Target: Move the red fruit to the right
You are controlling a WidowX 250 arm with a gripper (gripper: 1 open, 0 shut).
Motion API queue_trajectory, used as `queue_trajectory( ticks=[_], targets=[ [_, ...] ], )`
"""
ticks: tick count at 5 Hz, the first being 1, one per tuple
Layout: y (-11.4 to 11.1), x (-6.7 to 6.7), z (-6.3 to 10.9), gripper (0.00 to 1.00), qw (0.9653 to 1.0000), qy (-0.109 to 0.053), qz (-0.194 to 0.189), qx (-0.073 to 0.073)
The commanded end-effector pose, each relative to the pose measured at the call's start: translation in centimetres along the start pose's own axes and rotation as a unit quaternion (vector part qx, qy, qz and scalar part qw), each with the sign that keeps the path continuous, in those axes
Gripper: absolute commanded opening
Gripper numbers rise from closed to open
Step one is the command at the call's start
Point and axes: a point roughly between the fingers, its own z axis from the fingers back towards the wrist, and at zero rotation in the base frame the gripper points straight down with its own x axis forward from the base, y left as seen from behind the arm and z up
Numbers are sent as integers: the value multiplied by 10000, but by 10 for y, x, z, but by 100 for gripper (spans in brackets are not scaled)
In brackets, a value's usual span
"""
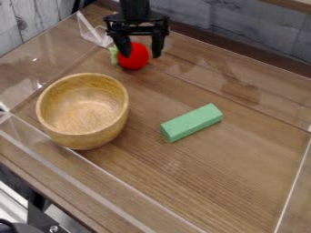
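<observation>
Wooden table [243, 182], seen from above, extending beyond the lower and right edges. Bowl [83, 111], wooden and round, on the left side of the table. Gripper [137, 35], dark, at the top, its fingers spread apart, one at the left of the fruit's upper part and the other to its right. Block [192, 123], green and rectangular, lying diagonally to the right of the bowl. Fruit [134, 58], red with a green part at its left, on the table above the bowl.
</observation>
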Motion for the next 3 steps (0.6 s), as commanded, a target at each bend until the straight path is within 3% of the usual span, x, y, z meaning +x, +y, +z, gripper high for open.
queue_trajectory(
  ticks=[1,3],
  targets=[
    [4,1,11,0,9998,-204,-37,42],
    [-6,4,27,0,9995,-197,202,136]
  ],
)
